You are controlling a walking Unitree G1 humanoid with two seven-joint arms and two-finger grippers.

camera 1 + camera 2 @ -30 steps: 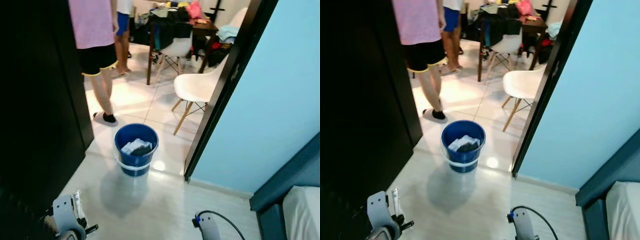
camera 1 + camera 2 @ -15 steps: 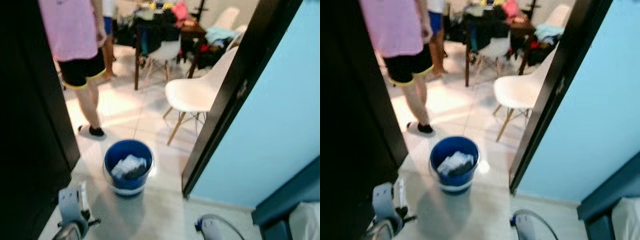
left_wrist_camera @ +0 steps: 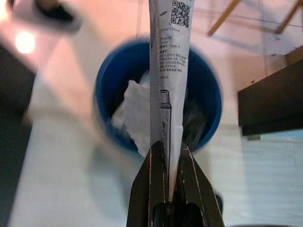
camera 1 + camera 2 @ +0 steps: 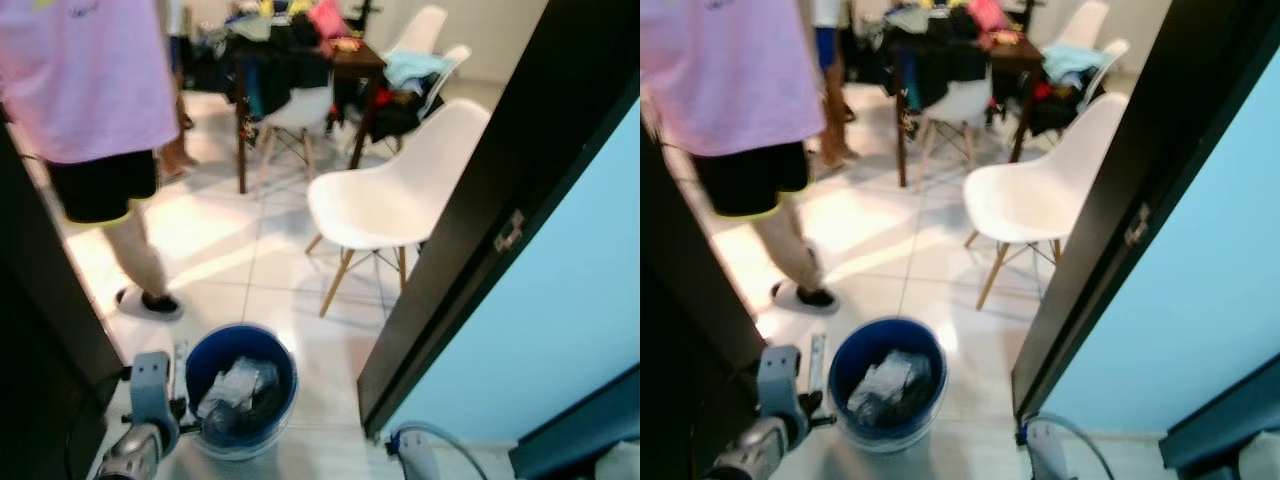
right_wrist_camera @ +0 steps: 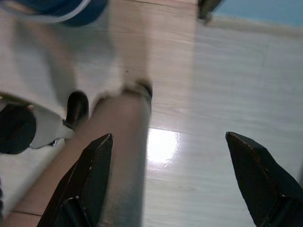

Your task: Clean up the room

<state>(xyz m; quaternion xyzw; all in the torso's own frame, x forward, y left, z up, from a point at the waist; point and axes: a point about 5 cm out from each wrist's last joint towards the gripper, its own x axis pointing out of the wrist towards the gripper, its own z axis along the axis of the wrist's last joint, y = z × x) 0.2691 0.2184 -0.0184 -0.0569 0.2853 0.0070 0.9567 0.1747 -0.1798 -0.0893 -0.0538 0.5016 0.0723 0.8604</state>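
A blue bucket (image 4: 242, 390) stands on the pale floor in the doorway, with crumpled white and grey rubbish inside. My left gripper (image 3: 169, 158) is shut on the lower end of a white printed tube (image 3: 168, 71), which points over the bucket's (image 3: 156, 94) mouth. In the eye views the left arm (image 4: 148, 405) sits just left of the bucket, and the tube (image 4: 816, 358) shows beside the rim. My right gripper (image 5: 170, 175) hangs open low over bare floor, with nothing between its fingers (image 5: 90, 175).
A person in a pink shirt and black shorts (image 4: 90, 100) stands just beyond the bucket on the left. A white chair (image 4: 395, 200) stands ahead on the right. The dark door frame (image 4: 480, 220) and a dark panel (image 4: 40, 340) flank the passage. A cluttered table (image 4: 300, 45) stands farther back.
The camera has moved forward towards the doorway, so the bucket, person and chair appear nearer. The bucket now lies right beside my left gripper, which still holds the tube.
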